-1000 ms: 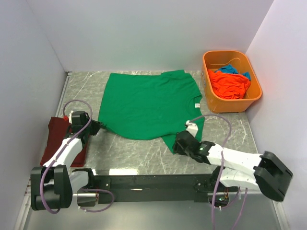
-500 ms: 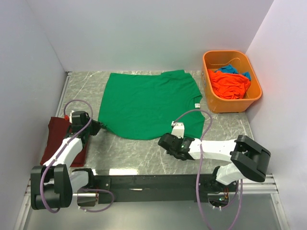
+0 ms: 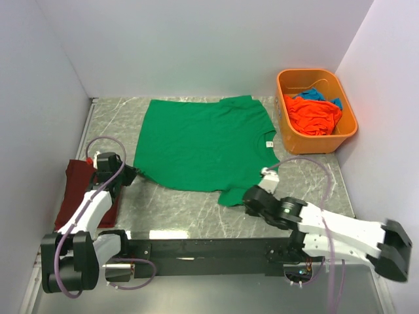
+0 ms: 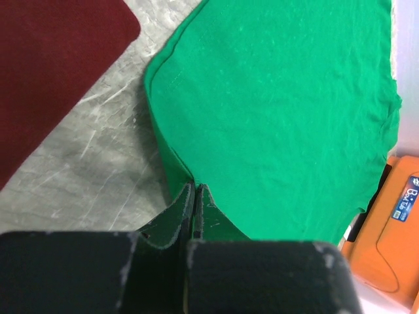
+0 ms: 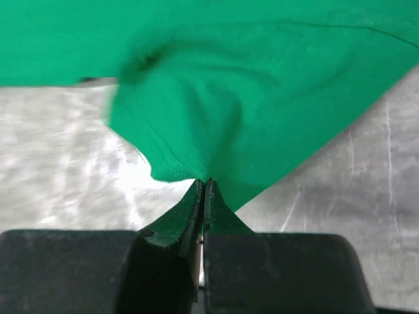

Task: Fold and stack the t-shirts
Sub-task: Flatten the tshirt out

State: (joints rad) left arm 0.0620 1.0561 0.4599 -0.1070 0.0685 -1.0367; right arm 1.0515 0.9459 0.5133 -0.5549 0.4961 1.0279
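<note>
pinching green t-shirt [image 3: 206, 140] at near corners: left end effector [image 4: 195, 187], right end effector [image 5: 203, 184].

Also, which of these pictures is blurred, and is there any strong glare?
Right wrist view: the green t-shirt and the table look smeared, while the right tool is sharp. Left wrist view: crisp across the green cloth and the maroon t-shirt. Top view: even light, soft shadows, but strong glare on the table's near edge.

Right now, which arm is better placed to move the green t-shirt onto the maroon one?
Left, probably. The left end effector is shut on the green t-shirt right beside the maroon t-shirt; the right end effector grips the near right corner.
</note>
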